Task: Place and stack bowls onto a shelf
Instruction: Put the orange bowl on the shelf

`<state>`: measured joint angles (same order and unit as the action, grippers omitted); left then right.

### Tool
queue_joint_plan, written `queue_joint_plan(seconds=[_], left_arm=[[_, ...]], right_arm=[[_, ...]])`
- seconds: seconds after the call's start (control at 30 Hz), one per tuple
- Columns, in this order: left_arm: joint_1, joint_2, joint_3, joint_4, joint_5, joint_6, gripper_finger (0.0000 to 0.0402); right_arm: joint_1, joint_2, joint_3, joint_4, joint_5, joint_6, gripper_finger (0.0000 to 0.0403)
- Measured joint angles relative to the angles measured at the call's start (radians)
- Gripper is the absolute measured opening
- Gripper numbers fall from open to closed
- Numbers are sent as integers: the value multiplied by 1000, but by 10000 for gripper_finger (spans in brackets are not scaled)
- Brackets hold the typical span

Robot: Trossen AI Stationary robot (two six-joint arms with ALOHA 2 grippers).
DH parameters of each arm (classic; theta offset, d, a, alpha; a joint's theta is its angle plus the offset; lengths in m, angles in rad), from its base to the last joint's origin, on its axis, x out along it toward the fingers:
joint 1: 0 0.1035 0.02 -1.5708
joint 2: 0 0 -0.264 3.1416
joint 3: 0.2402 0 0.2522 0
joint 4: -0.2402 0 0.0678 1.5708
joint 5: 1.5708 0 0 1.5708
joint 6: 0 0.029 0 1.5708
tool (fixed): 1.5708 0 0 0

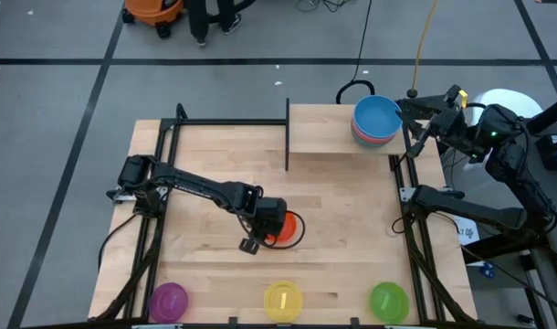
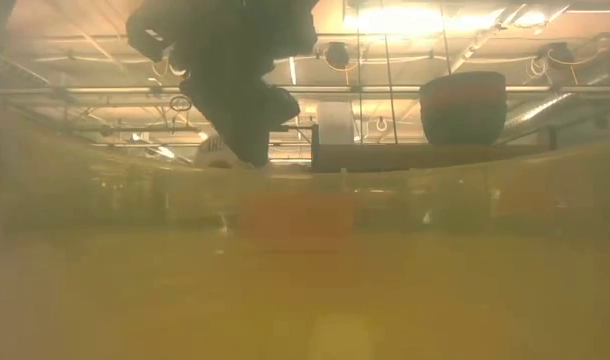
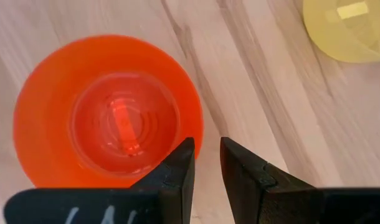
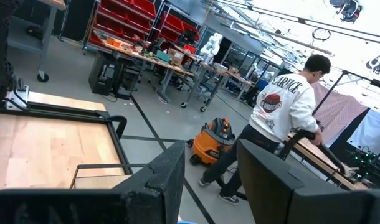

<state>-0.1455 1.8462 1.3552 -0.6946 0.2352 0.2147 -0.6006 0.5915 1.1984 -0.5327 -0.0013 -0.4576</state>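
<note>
An orange bowl stands upright on its base on the tabletop, near the middle. My left gripper hovers over its rim, slanting down, open by a narrow gap. One fingertip shows over the bowl's inner wall and the other just outside the rim. On the shelf at the far right, a blue bowl tops a short stack. Purple, yellow and green bowls stand along the near edge. My right gripper waits, open, raised at the far right.
A black frame runs along the table's far and side edges. The shelf's black bar stands on its left short side. A person and an orange shop vacuum are on the floor beyond the far edge. Bare wood lies between the orange bowl and the shelf.
</note>
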Motion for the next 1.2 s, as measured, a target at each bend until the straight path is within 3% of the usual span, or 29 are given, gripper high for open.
queue_joint_plan(seconds=[1.03,1.2], left_arm=[[6,127,-1,122,9,42,79],[8,127,-1,139,-3,26,21]], right_arm=[[0,0,0,0,0,-3,141],[0,0,0,0,0,-4,141]])
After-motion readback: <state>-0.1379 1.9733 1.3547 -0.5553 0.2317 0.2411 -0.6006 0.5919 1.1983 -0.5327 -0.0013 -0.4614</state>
